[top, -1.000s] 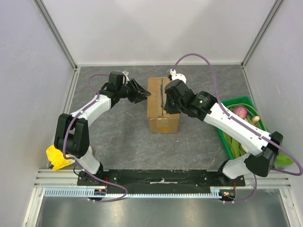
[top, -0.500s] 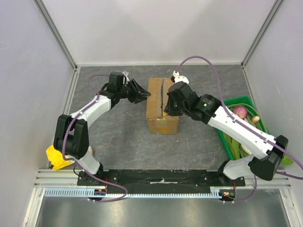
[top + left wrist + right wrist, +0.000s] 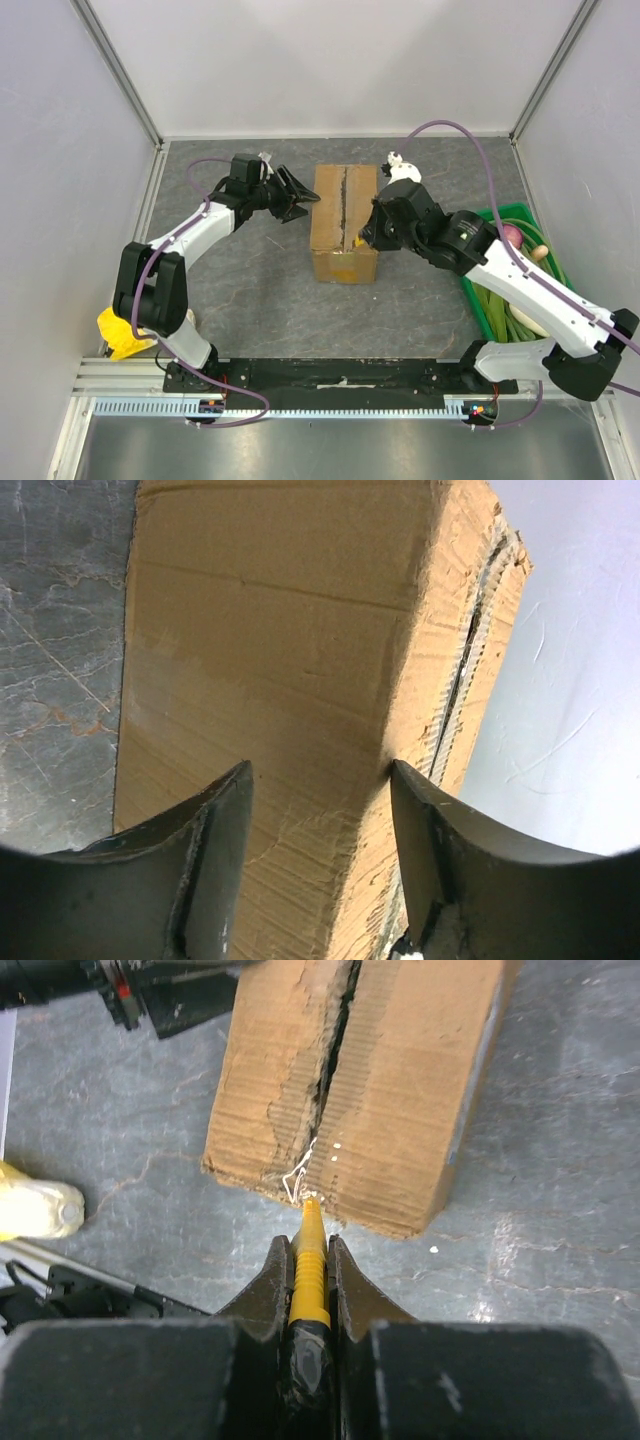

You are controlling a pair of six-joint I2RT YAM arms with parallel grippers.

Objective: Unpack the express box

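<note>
Plain brown corrugated express box (image 3: 330, 215)

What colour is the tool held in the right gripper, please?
The tool is yellow, clearest in the right wrist view.

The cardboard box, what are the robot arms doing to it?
They are cutting it open. The right gripper is shut on a yellow cutter, whose tip is lifted off the near end of the express box, to the right of its centre seam, which looks ragged and split. The left gripper stands open at the box's left side. The box is not opened yet.
</note>
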